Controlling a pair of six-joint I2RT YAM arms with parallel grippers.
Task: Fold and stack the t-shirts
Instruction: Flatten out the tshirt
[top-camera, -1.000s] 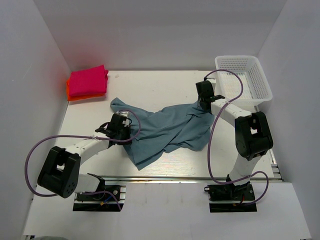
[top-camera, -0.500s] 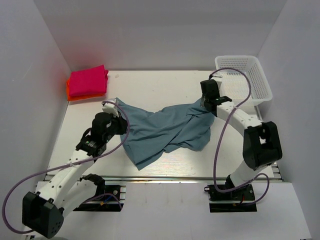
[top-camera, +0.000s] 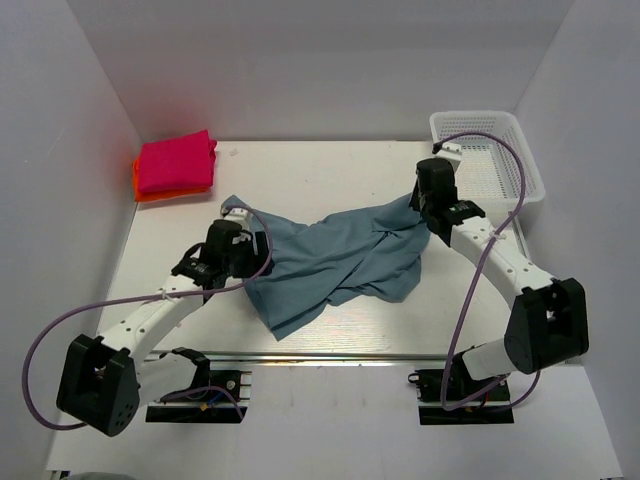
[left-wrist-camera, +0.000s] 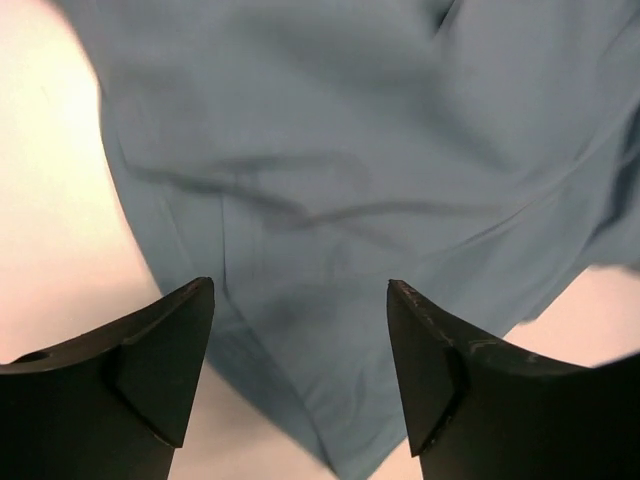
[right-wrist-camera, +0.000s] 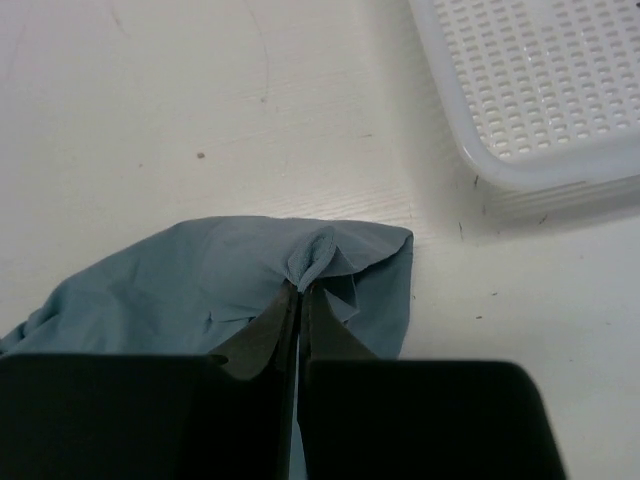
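Spreading stage: the teal t-shirt (top-camera: 340, 262) lies crumpled on the table (top-camera: 330, 170), the right gripper (right-wrist-camera: 298, 295) pinched on its right-hand edge. The left gripper (left-wrist-camera: 300, 300) hovers over it, jaws apart, likely needing a hold on the opposite edge next.

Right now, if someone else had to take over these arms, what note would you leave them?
Left gripper: open above the teal t-shirt, holding nothing.
Right gripper: shut on a pinch of that shirt's edge, near the white basket.
Done: pink t-shirt lies folded on the orange t-shirt, far left corner.
Left to do: teal t-shirt is crumpled mid-table; flatten, fold, add to the stack.
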